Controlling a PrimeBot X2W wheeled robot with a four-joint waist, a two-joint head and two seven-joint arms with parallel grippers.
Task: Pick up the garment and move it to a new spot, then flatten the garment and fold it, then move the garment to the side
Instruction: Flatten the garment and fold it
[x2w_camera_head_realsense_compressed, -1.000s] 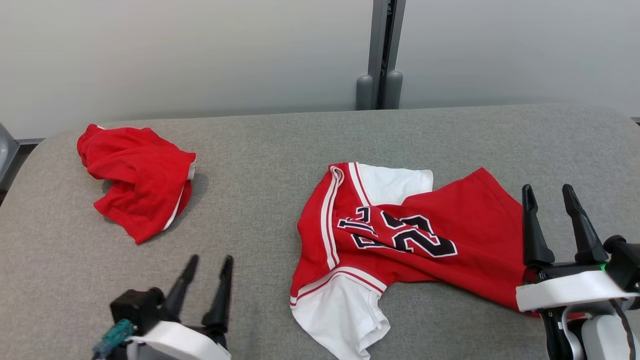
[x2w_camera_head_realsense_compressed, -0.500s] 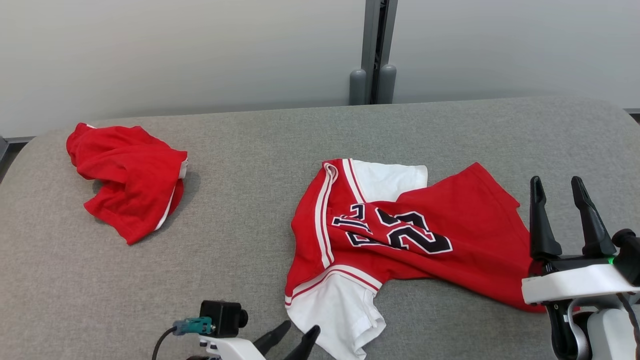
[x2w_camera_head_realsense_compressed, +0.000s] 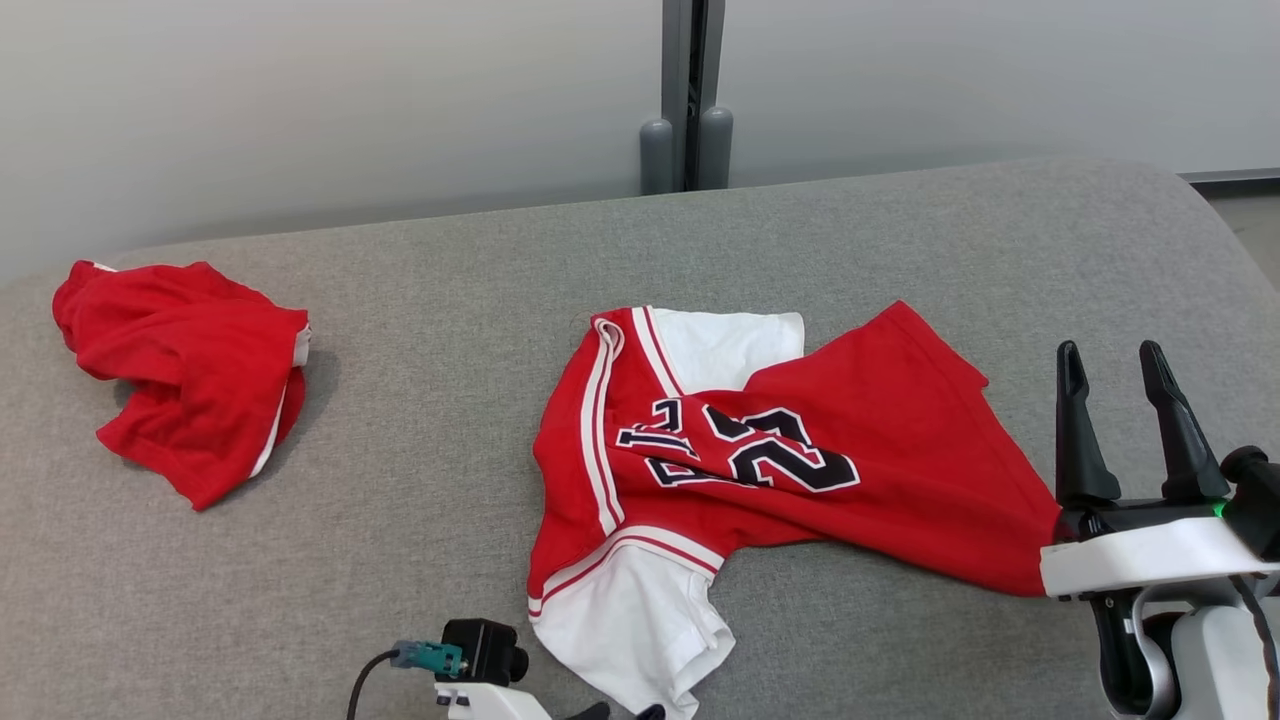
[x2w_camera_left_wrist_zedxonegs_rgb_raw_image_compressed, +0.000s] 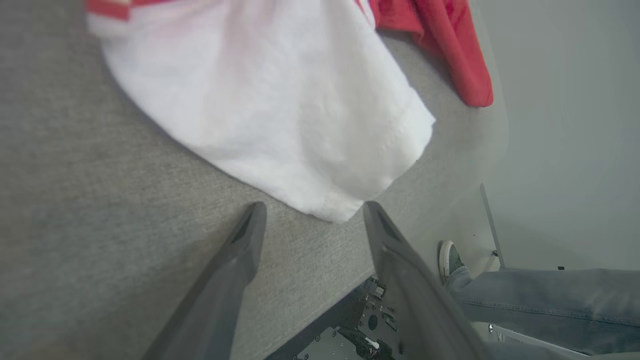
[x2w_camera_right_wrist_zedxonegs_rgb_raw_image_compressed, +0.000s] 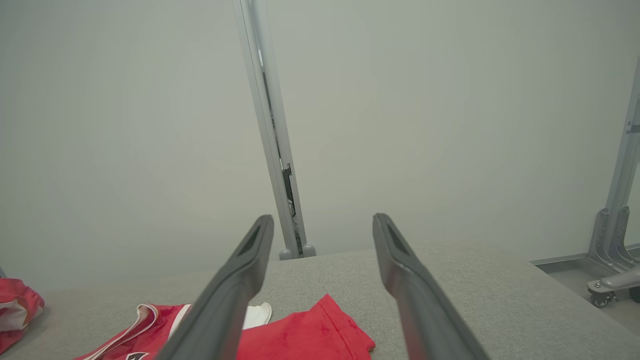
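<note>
The garment is a red jersey with white sleeves and dark numbers, lying rumpled on the grey padded table, right of centre. Its near white sleeve lies just ahead of my left gripper, which is open and empty, its tips low by the table's front edge. My right gripper stands open and empty at the jersey's right hem, fingers pointing about level. From its wrist, the right gripper points over the jersey toward the wall.
A second crumpled red cloth lies at the table's far left. A grey wall post stands behind the table. A person's shoe and jeans leg are beside the table's edge near my left gripper. A wheeled frame stands at the right.
My left gripper swung right along the front edge and sank low, ending at the jersey's white sleeve. The head camera turned, shifting the whole picture left. The right gripper stayed put.
</note>
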